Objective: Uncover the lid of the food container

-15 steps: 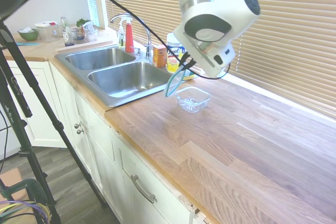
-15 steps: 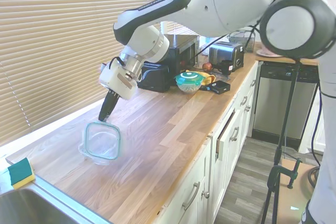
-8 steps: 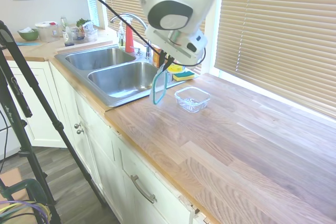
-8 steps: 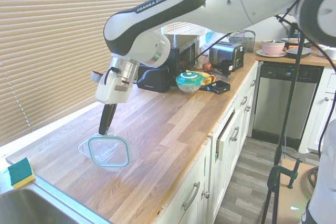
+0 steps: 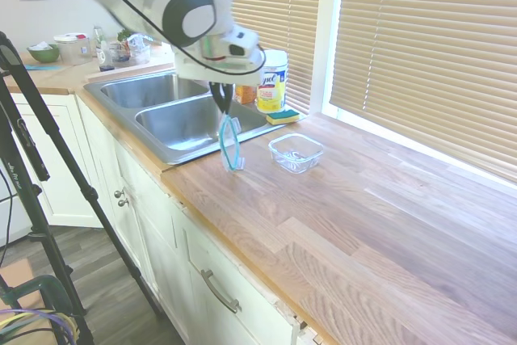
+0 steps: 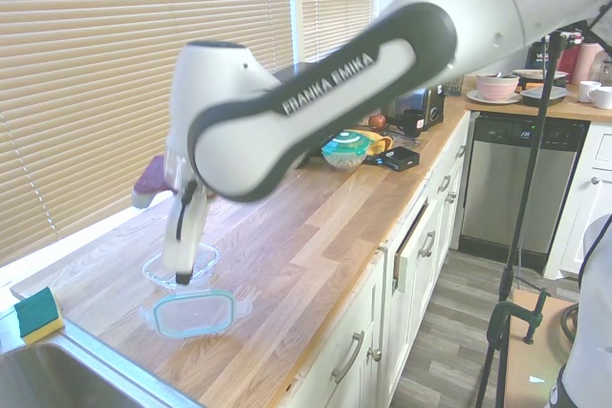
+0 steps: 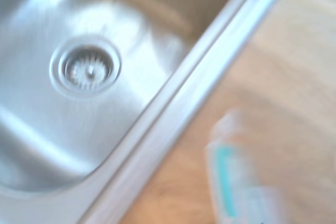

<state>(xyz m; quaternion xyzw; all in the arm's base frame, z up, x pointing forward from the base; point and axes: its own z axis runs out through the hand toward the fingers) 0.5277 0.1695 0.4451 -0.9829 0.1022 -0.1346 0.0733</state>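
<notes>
The lid, clear with a teal rim, hangs tilted on edge from my gripper, its lower edge close to the wooden counter beside the sink. My gripper is shut on the lid's upper edge. From the other side the lid shows just in front of the gripper. The food container stands uncovered on the counter, a short way from the lid toward the window. The container is partly hidden behind the fingers. The wrist view shows the lid as a blur.
A double steel sink with a faucet lies just beyond the lid; its drain shows in the wrist view. A yellow-labelled canister and a sponge sit by the window. Appliances and a teal bowl stand far down the counter.
My arm has swung from above the container toward the sink and come down, carrying the lid with it. The container has stayed in place.
</notes>
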